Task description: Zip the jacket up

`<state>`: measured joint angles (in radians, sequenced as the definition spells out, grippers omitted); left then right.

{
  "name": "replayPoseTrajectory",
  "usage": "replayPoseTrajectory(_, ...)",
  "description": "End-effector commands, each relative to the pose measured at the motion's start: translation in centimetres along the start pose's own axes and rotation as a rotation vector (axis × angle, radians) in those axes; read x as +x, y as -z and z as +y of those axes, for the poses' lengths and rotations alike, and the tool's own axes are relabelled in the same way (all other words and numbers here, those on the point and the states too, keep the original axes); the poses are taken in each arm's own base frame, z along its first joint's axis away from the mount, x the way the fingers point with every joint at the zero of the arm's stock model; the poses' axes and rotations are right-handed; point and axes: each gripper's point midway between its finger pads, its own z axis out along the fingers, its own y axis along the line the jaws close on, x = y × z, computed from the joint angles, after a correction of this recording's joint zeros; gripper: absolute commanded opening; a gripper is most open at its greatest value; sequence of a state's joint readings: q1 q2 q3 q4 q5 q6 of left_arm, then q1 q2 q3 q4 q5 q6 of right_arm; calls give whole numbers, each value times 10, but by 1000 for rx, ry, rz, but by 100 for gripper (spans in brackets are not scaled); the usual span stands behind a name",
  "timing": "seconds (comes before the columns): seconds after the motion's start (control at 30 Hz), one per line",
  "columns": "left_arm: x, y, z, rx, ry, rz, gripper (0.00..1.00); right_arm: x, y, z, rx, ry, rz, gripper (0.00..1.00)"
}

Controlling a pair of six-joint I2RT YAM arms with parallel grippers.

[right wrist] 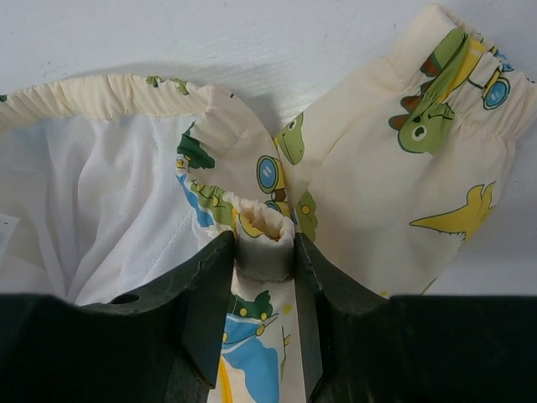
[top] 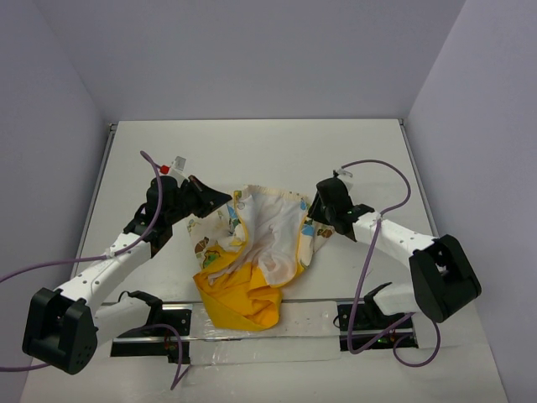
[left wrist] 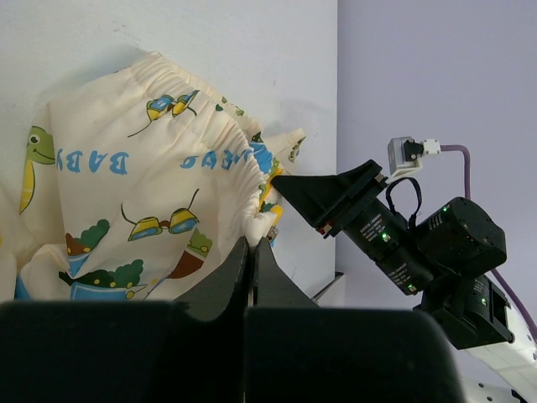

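Nearest the camera, at the bottom left of the top view, sits the left arm's black shoulder block [top: 57, 329]. The left arm [top: 109, 269] reaches from it up and right over the surface [top: 252, 151]. The left jaws are pressed together, and in the left wrist view a corner of gathered cream hem [left wrist: 262, 225] meets their tips. I judge that they pinch that thin edge, though the contact point itself is small and hard to make out.

In the middle of the frame the jacket [top: 260, 243] lies in a crumpled heap on the surface between the two arms. Its printed cream cloth is at the top, a white inner patch [top: 268, 231] is turned up, and the yellow hood [top: 239, 298] spills toward the bottom edge. No zipper teeth or slider can be seen in any view.

To the right, the right arm [top: 394, 239] comes in from the lower right. In the right wrist view, the right jaws stand part-way apart, one on each side of a bunched elastic fold [right wrist: 267, 239] which they are closing on but do not yet grip. A printed sleeve [right wrist: 403, 168] lies just beside the fold, at the upper right.

The task looks to be at an early stage, with the jacket held at most by the left jaws and no zipping begun. The next move calls for closing the right jaws on the fold. Once the two zipper edges show, the arms can regrip near the bottom of the opening.
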<state>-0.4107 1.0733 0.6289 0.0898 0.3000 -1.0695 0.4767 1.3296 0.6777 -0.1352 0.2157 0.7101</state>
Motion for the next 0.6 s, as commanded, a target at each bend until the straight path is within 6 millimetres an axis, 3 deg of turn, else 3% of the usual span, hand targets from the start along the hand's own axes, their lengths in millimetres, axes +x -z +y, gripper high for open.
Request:
replayPoseTrajectory(0.0,-3,4,-10,39,-20,-10,0,-17,8,11,-57,-29,-65,41)
replayPoseTrajectory(0.17,-3,3,-10,41,-17,-7,0,-19,14,13,-84,-30,-79,25)
replayPoseTrajectory(0.47,-3,4,-11,43,-19,-8,0,-16,23,24,-172,-14,-72,39)
replayPoseTrajectory(0.57,-2,3,-11,43,-19,-5,0,-17,24,25,-177,-19,-74,38)
